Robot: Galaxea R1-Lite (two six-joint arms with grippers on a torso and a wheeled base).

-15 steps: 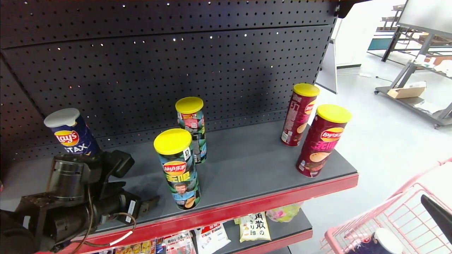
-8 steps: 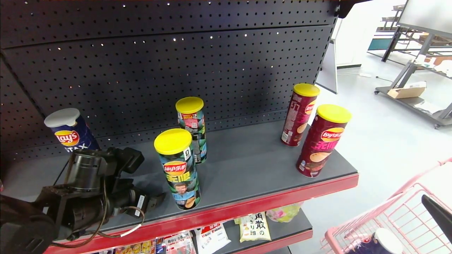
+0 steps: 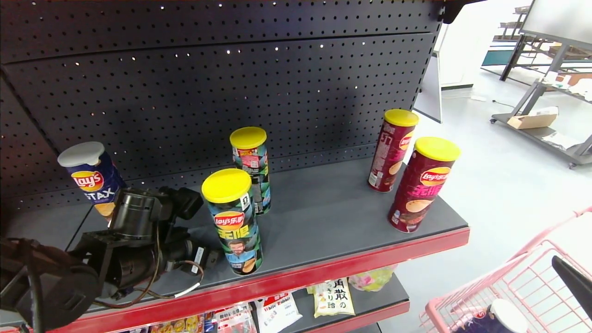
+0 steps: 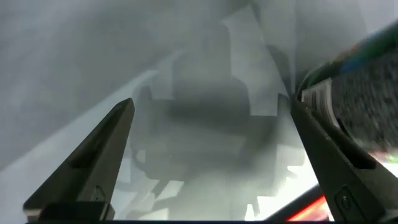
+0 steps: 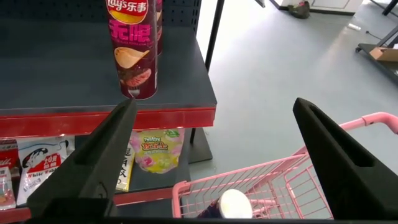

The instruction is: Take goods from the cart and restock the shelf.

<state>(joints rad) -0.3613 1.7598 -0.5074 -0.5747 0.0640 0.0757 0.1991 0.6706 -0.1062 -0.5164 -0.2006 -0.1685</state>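
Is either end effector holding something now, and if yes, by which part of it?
Nothing is held. The left end effector is open beside the front green can on the shelf; the right end effector is open above the pink cart.

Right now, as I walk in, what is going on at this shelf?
A robot is restocking the shelf with chip cans from a pink cart. Its left gripper is over the shelf, jaws open and empty, between the blue can and the front green can. Five cans stand on the shelf. The right gripper hangs open above the cart, where one more can waits.
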